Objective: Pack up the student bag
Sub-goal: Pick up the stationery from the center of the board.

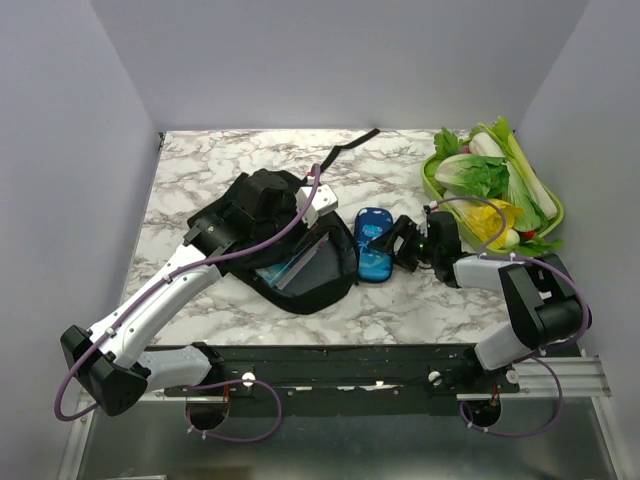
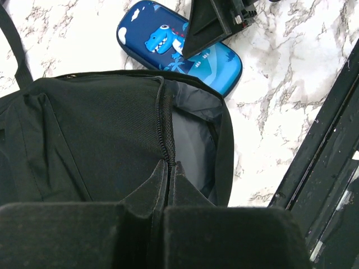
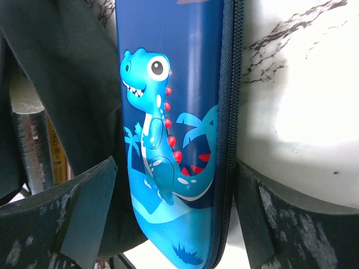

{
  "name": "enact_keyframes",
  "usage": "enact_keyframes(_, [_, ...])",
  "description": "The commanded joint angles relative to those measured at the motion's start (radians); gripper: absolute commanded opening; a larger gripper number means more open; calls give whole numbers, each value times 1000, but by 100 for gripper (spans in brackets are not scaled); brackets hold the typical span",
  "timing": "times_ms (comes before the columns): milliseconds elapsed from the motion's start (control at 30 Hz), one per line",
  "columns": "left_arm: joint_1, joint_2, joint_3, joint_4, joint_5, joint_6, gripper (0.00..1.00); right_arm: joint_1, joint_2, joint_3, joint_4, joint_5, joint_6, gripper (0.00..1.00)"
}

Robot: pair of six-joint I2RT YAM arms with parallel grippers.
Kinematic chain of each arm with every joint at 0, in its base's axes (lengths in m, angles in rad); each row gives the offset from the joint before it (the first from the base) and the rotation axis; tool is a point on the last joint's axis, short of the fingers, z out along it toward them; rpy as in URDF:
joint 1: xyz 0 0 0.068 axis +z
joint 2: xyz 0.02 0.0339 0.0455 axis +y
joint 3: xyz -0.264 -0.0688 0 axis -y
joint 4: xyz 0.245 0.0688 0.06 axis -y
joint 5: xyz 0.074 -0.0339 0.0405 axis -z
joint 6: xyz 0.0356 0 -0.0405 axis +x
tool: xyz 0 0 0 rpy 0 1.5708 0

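Observation:
The student bag (image 1: 300, 285), a soft black backpack, lies left of centre with its mouth open toward the right; books (image 1: 298, 266) show inside. My left gripper (image 1: 290, 222) is shut on the bag's zipper edge (image 2: 162, 129), with the grey lining (image 2: 190, 145) visible beside it. A blue dinosaur pencil case (image 1: 372, 246) lies on the marble just right of the bag. My right gripper (image 1: 388, 240) is open with its fingers on either side of the case (image 3: 174, 112). The right finger (image 3: 263, 218) is against the case's zipper side. The left finger (image 3: 78, 207) stands apart, by the bag fabric.
A green tray (image 1: 548, 205) of vegetables stands at the back right. A long black strap (image 1: 350, 148) trails toward the back wall. A black rail (image 1: 350, 360) runs along the near table edge. Grey walls enclose the table on three sides.

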Motion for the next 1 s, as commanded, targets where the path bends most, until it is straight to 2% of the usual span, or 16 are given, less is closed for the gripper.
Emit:
enact_keyframes(0, [-13,4,30,29,39,-19,0,24,0,-19,150,-107,80,87])
enact_keyframes(100, [-14,9,35,29,40,-21,0,49,-13,-13,196,-123,100,82])
enact_keyframes(267, [-14,7,33,28,35,-18,0,72,-86,-54,293,-110,122,79])
enact_keyframes(367, [-16,6,27,31,38,-19,0,82,-63,-10,180,-103,82,78])
enact_keyframes(533, [-16,1,26,29,40,-21,0,122,32,47,71,-84,48,68])
enact_keyframes(700, [-17,-8,26,25,40,-19,0,162,59,148,-132,18,-42,66])
enact_keyframes(767, [-17,-7,24,26,40,-21,0,171,46,167,-172,51,-67,65])
enact_keyframes(933, [-17,-5,24,26,40,-22,0,174,-63,176,-268,150,-119,52])
enact_keyframes(967, [-17,-2,24,26,37,-22,0,174,-98,181,-300,211,-131,50])
